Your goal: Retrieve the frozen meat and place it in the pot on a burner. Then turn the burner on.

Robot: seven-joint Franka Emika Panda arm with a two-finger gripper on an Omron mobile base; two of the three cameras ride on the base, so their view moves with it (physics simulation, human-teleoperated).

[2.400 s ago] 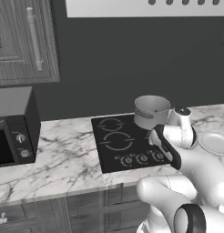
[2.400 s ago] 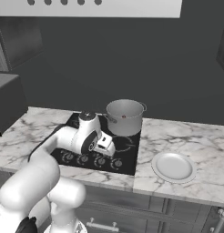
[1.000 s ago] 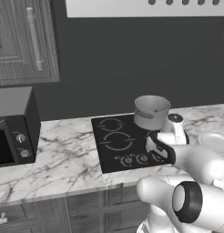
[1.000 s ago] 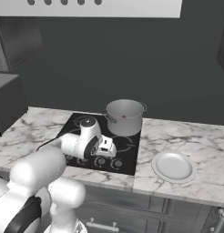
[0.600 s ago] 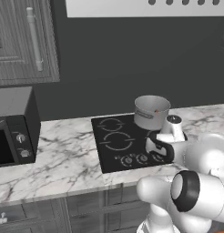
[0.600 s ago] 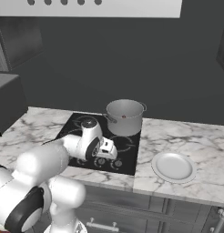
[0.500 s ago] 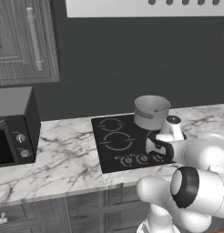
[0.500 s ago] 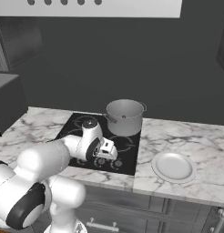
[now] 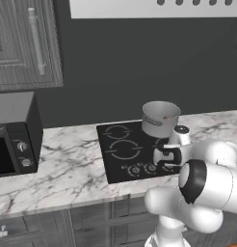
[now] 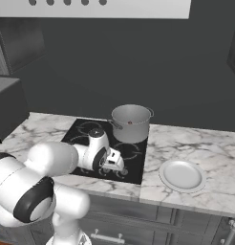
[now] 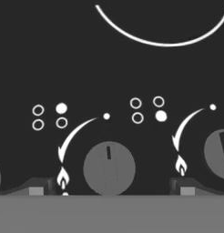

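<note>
Frozen meat (image 10: 130,122) already lies in the pot (image 10: 131,123) at mid-frame on the stove, so lighting the burner remains: the tool (image 11: 109,190), spread and empty, frames a knob (image 11: 109,168).

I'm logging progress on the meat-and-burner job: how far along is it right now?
Done, it seems: a small brown-orange piece of meat lies inside the grey brushed-metal pot on the black cooktop's back burner. In hand: the gripper is low at the front knob row, jaws open either side of a round grey knob. Left: gripping and turning it; its mark points straight up, so the burner looks off.
</note>
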